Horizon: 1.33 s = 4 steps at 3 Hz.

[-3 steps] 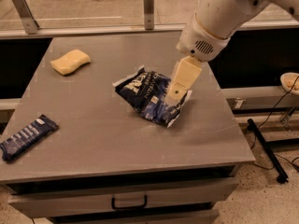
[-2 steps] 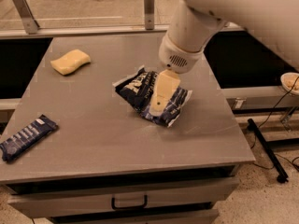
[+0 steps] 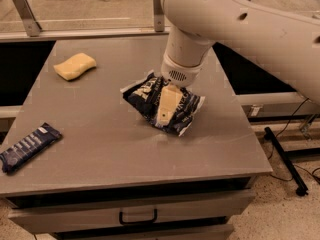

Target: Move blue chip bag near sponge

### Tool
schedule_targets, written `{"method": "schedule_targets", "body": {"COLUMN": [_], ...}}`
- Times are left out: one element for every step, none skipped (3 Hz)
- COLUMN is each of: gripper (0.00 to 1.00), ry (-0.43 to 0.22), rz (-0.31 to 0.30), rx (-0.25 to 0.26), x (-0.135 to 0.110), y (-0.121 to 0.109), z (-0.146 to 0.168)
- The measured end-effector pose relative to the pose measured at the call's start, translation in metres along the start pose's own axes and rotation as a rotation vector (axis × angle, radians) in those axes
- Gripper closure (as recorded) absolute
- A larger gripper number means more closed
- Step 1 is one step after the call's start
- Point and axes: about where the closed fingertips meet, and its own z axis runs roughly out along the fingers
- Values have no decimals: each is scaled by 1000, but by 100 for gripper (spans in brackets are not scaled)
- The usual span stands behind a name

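The blue chip bag (image 3: 145,95) lies crumpled in the middle of the grey table (image 3: 100,144), dark navy foil with white lettering. My gripper (image 3: 166,109) hangs from the big white arm (image 3: 240,24) and is down on the middle of the bag, covering part of it. The sponge (image 3: 75,66), a pale yellow soft block, lies at the table's back left, well apart from the bag and the gripper.
A flat dark blue bar wrapper (image 3: 29,146) lies near the table's front left edge. A drawer with a black handle (image 3: 137,217) is under the tabletop. A railing (image 3: 75,33) runs behind the table. Black cables (image 3: 285,159) lie on the floor to the right.
The arm has swung left and down. The gripper has moved from the bag's right side onto its middle. The bag and sponge have stayed in place.
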Motion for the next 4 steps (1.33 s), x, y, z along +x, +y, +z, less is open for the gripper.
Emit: {"method": "schedule_targets", "body": {"gripper": [41, 65, 88, 100], "ry": [1, -10, -56, -109], "rz": [-1, -8, -33, -72], "rx": [0, -17, -28, -3], "x": [0, -1, 0, -6], "y": [0, 1, 2, -7], "z": [1, 0, -16, -47]}}
